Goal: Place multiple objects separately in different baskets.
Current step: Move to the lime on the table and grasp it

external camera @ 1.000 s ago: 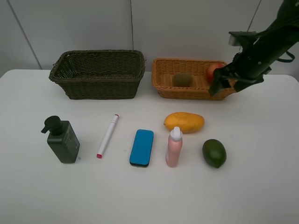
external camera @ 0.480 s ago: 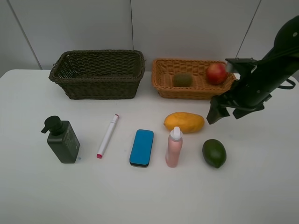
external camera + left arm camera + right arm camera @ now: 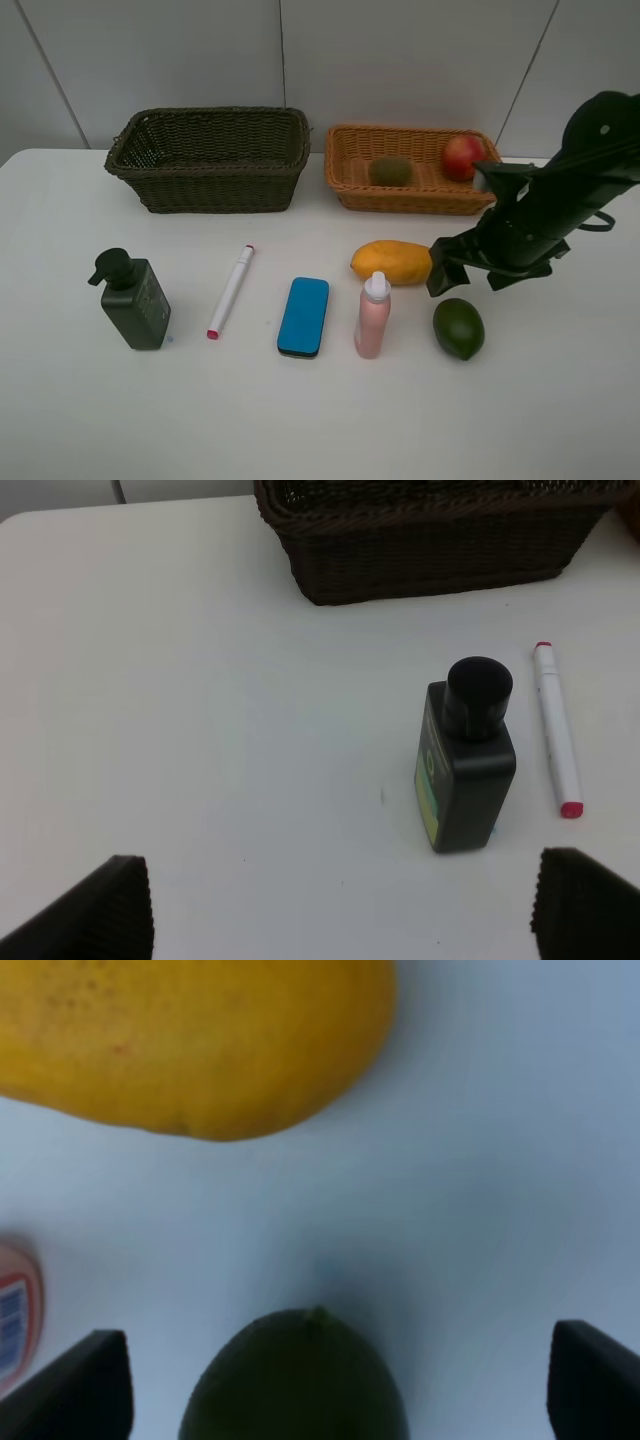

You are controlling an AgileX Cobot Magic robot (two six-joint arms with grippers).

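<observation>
The orange-tan basket [image 3: 352, 190] holds the brown kiwi [image 3: 390, 171] and the red pomegranate [image 3: 462, 157]. The dark olive-green basket [image 3: 210, 185] shows nothing inside. On the table lie the pump bottle [image 3: 134, 300], marker [image 3: 231, 290], blue eraser [image 3: 304, 316], pink spray bottle [image 3: 372, 316], yellow mango [image 3: 392, 262] and green avocado [image 3: 458, 328]. My right gripper [image 3: 443, 273] is open and empty, low over the table between mango [image 3: 190, 1045] and avocado [image 3: 297, 1375]. My left gripper [image 3: 335, 900] is open, out of the exterior view, near the pump bottle [image 3: 465, 755] and marker [image 3: 556, 727].
The white table [image 3: 80, 400] ends at a grey wall behind the baskets. The spray bottle's edge [image 3: 18, 1310] shows in the right wrist view beside the avocado.
My right gripper has left the pomegranate in the orange-tan basket and moved forward and down, from the basket's right end to just above the avocado.
</observation>
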